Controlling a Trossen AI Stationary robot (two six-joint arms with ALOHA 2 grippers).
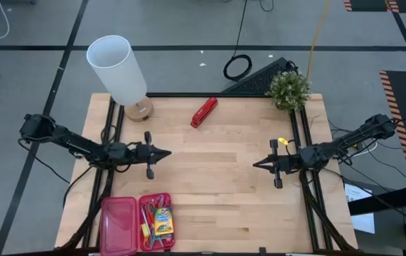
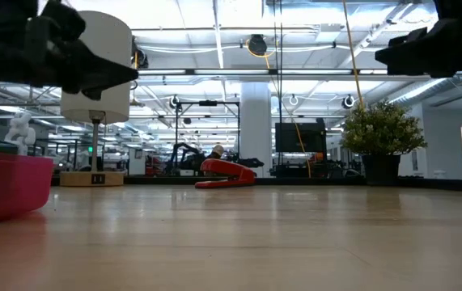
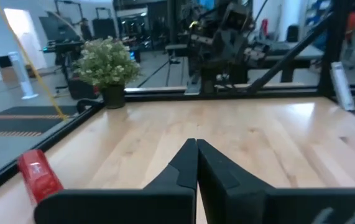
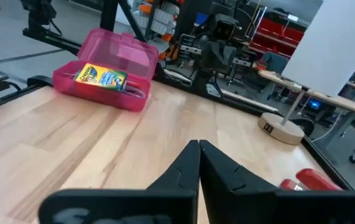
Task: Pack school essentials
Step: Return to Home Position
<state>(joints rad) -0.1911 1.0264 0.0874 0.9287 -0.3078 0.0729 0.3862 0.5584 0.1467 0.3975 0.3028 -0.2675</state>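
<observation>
I see the pink pencil case (image 1: 133, 225) lying open at the near left edge of the table (image 1: 217, 192), its lid folded out flat to the left of the tray. The tray holds the crayon box (image 1: 163, 221), green and yellow, lying flat on the right side, with the scissors (image 1: 150, 210) and a few pens or pencils beside it; those smaller items are too tiny for me to separate. In the right wrist view the crayon box (image 4: 100, 78) sits on top of the tray's contents, with the lid propped behind it.

My left gripper (image 1: 166, 152) hovers above the left half of the table, well apart from the case, pointing toward the centre. Its fingers (image 3: 186, 163) are pressed together to a point with nothing between them. My right gripper (image 1: 257, 164) hovers above the right half, pointing back at the left one, fingers (image 4: 189, 163) likewise clenched and empty. A stretch of bare wood lies between the two tips.

Farther out, a red stapler (image 1: 204, 112) lies at an angle near the far edge, about mid-table. A lamp with a white shade (image 1: 121, 74) stands on a round wooden base at the far left corner, and a small potted plant (image 1: 289, 90) stands at the far right corner.
</observation>
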